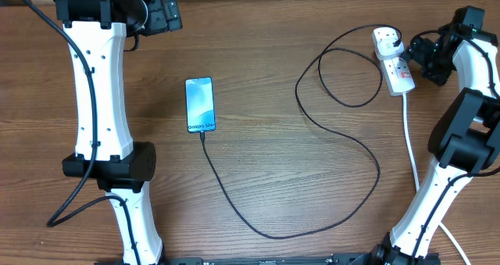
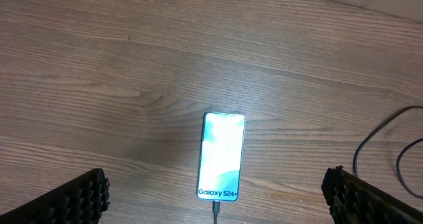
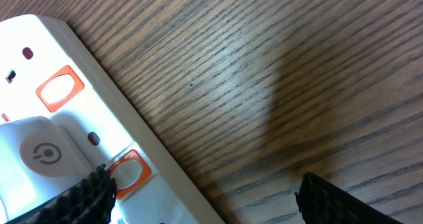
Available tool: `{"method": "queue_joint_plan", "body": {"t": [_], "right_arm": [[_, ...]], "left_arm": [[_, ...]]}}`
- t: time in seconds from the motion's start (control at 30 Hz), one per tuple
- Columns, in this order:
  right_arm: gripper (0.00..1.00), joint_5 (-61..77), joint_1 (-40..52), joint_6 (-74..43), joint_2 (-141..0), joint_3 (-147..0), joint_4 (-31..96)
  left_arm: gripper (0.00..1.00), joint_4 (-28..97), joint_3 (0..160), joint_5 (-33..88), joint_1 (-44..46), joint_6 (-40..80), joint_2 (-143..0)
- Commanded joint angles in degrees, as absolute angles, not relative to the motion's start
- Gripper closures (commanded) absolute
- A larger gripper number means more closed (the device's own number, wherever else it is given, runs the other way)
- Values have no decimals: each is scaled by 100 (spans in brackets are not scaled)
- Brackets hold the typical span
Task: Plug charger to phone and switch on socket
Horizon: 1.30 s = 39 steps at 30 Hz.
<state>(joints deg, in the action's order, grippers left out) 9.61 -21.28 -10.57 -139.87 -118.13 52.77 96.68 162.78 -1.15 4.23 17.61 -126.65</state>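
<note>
Closely over socket (image 1: 397, 71), right gripper (image 1: 416, 55) (spread)

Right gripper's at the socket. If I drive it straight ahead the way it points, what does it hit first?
Likely the socket, near its long edge: the right gripper is open, one finger over an orange switch, the other over bare table. Depth is unclear.

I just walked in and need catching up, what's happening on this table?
The charger already runs from the phone's bottom edge to the white socket. The right gripper, open, sits at the socket beside an orange switch; whether that is on isn't clear. The left gripper hangs open clear of the phone, holding nothing.
</note>
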Motion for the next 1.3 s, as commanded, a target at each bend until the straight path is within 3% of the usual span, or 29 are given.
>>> {"method": "queue_joint_plan", "body": {"t": [0.0, 0.43, 0.5, 0.63, 0.7, 0.87, 1.27], "right_arm": [[12, 1205, -1693, -1020, -14499, -11732, 5319], [14, 1205, -1691, -1026, -14501, -11262, 5041], [18, 1205, -1691, -1026, -14501, -11179, 4995], [38, 1205, -1693, -1024, -14501, -11133, 4995], [41, 1208, -1693, -1044, -14501, -11133, 4998], [39, 1208, -1693, -1044, -14499, -11150, 5000], [18, 1203, -2010, -1044, -14252, -12501, 5859]], "left_arm": [[1, 9679, 16328, -193, 386, 1756, -12602], [0, 9679, 16328, -193, 386, 1756, -12602], [0, 9679, 16328, -193, 386, 1756, -12602], [0, 9679, 16328, -193, 386, 1756, -12602], [0, 9679, 16328, -193, 386, 1756, -12602], [0, 9679, 16328, -193, 386, 1756, -12602], [0, 9679, 16328, -193, 386, 1756, -12602]]}}
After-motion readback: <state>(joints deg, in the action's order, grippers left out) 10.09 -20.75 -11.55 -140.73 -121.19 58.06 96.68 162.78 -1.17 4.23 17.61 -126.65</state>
